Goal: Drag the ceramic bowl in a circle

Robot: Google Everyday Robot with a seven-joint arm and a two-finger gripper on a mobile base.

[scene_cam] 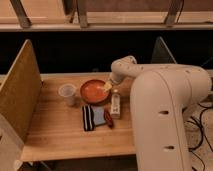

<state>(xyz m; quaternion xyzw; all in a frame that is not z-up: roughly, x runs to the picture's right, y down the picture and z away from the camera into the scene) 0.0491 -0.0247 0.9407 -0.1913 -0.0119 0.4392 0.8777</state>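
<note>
— Where is the ceramic bowl (92, 91) right now?

— On the counter (55, 131), close to the far edge and about midway along it. The gripper (107, 86) is near the bowl's rim, on the side away from the tall side board (17, 97). Whether it is touching the rim yet, I cannot tell, nor whether it is spread or closed.

— So the step in hand is getting a purchase on the rim?

— That is my reading, with the circle not yet begun. The contact needs to be firm before any sideways pull, or the glossy bowl may slip free.

— What crowds the path?

— A translucent cup (67, 94) stands just beside the bowl, toward the board's edge. A whitish bottle (116, 106) sits just beside the gripper, toward the near edge. A dark striped item (88, 118) and a blue packet (100, 116) lie beyond that, nearer the near edge (all close enough to be bumped, I think).

— Then how should it be done well?

— Keep the loop tight and slow, with the bowl flat on the wood and steady pressure at the rim. Take most care on the arc that swings past the cup, since that light thing would tip first
</note>
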